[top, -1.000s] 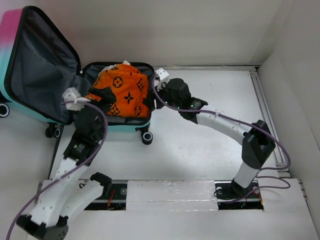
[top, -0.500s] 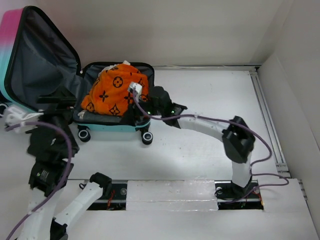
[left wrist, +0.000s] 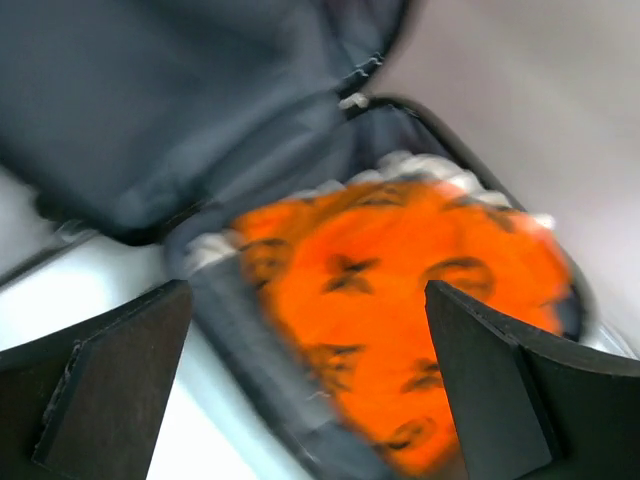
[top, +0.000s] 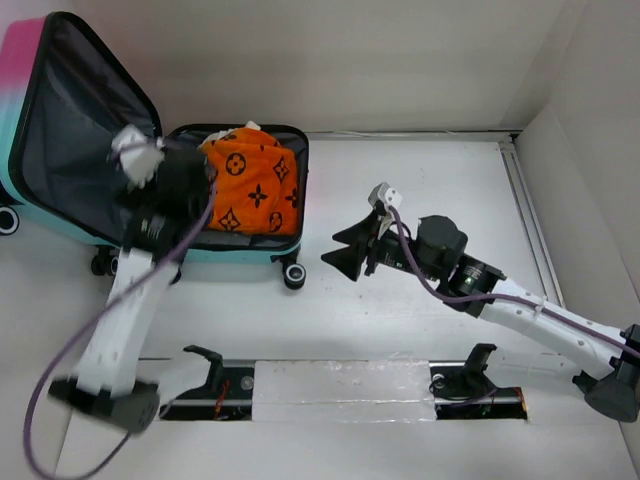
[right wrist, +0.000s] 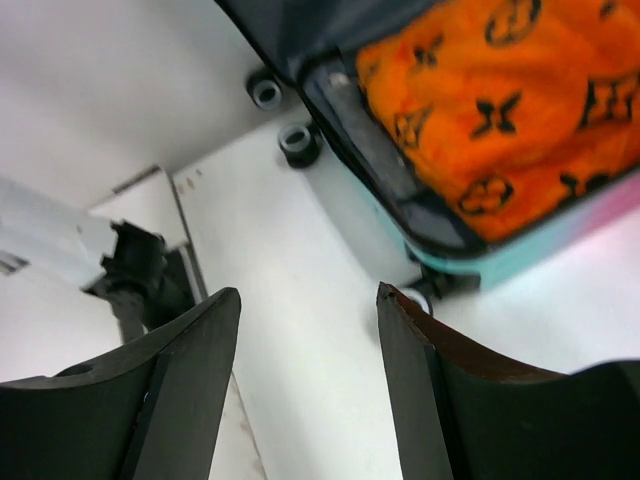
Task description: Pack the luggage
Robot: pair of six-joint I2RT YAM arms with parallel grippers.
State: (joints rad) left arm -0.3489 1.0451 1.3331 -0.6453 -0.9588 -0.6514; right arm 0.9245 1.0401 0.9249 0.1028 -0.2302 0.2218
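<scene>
left claw (left wrist: pixel 308 290) spread over open luggage (top: pixel 70 130), right claw (right wrist: pixel 308 290) spread above table (top: pixel 420 180), off its edge

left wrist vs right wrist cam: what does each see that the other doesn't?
Left wrist only: left end effector. Right wrist only: wheels, teal shell edge, right end effector. Both: luggage lid's dark grey lining, raised open; orange monogram cloth in the luggage; each end effector open, empty.
</scene>
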